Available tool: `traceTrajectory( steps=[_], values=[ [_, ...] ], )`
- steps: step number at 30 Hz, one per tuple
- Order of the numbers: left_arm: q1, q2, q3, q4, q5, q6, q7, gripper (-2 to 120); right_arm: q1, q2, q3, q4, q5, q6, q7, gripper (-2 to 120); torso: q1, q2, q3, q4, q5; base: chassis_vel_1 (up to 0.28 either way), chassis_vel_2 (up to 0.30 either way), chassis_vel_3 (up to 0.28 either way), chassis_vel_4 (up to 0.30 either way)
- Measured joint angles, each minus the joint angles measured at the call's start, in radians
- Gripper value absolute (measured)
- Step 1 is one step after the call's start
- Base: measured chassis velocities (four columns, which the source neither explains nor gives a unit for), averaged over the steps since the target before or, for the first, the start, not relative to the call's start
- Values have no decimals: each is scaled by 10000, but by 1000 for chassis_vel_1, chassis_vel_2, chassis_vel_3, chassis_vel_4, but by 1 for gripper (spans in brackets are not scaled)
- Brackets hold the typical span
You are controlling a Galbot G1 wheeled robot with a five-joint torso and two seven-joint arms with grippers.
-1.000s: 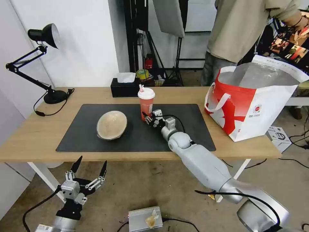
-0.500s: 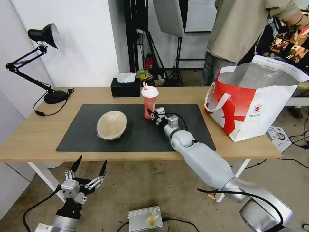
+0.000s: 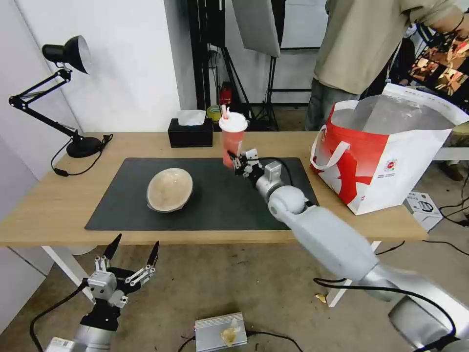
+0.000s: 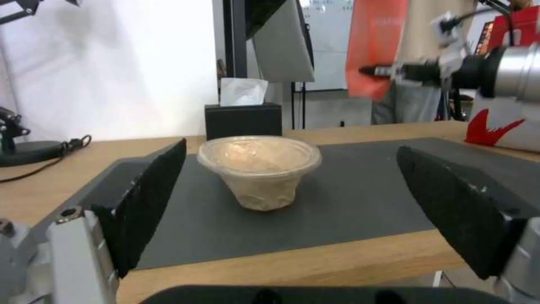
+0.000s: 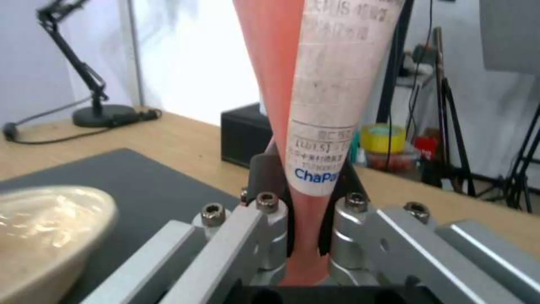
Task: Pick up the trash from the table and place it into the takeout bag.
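Note:
My right gripper (image 3: 236, 161) is shut on the red paper cup (image 3: 232, 139) with a white lid, holding it by its lower part above the back of the dark mat (image 3: 215, 205); in the right wrist view the cup (image 5: 315, 97) sits clamped between the black pads (image 5: 264, 177). A beige bowl (image 3: 169, 189) rests on the mat's left half, also seen as the bowl (image 4: 260, 169) in the left wrist view. The red-and-white takeout bag (image 3: 386, 156) stands open at the table's right end. My left gripper (image 3: 132, 252) hangs open in front of the table's (image 3: 58, 195) front edge.
A black tissue box (image 3: 190, 133) sits at the back of the table, a black desk lamp (image 3: 63, 98) at the back left. A person stands behind the bag. A small white box (image 3: 424, 205) and a grey unit (image 3: 220, 332) lie on the floor.
My right gripper has lifted the red cup off the mat and carried it up and to the right, toward the bag. The left arm has barely moved.

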Motion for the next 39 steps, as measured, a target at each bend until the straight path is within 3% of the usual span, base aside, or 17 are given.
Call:
traceTrajectory(
  steps=[2,11,14,16,20,26,28,39],
  values=[
    [0,7,7,-6,-1,0,3,100,33,-143,-42,192,83,-42,28,6,0,0,0,0,1,0,0,0,0],
    [-3,71,167,-2,-4,-96,190,100,668,-2190,-303,2016,809,-478,8,6,0,-1,0,-1,2,0,0,0,0],
    [-5,129,253,-35,-3,-132,214,100,1197,-3182,-398,2604,1080,-576,-214,5,0,0,0,0,2,0,0,0,0],
    [-5,139,265,-46,-3,-134,215,100,1291,-3344,-419,2686,1116,-588,-252,5,0,0,0,0,3,0,0,0,0],
    [-17,242,369,-176,-4,-171,231,100,2142,-4862,-444,3254,1238,-697,-847,5,0,0,0,0,1,0,0,0,0],
    [-27,308,484,-319,-5,-180,302,100,2461,-5989,-117,3493,1244,-862,-1526,5,-1,0,-1,-3,1,0,0,0,0],
    [-40,350,570,-436,-5,-185,460,100,2475,-6827,283,3601,1208,-1001,-2143,5,-2,0,-1,-1,2,0,0,0,0],
    [-121,457,892,-619,-4,-186,795,100,1974,-8507,1535,3417,-76,-1247,-3913,4,-2,0,-1,0,2,0,0,0,0]
  ],
)
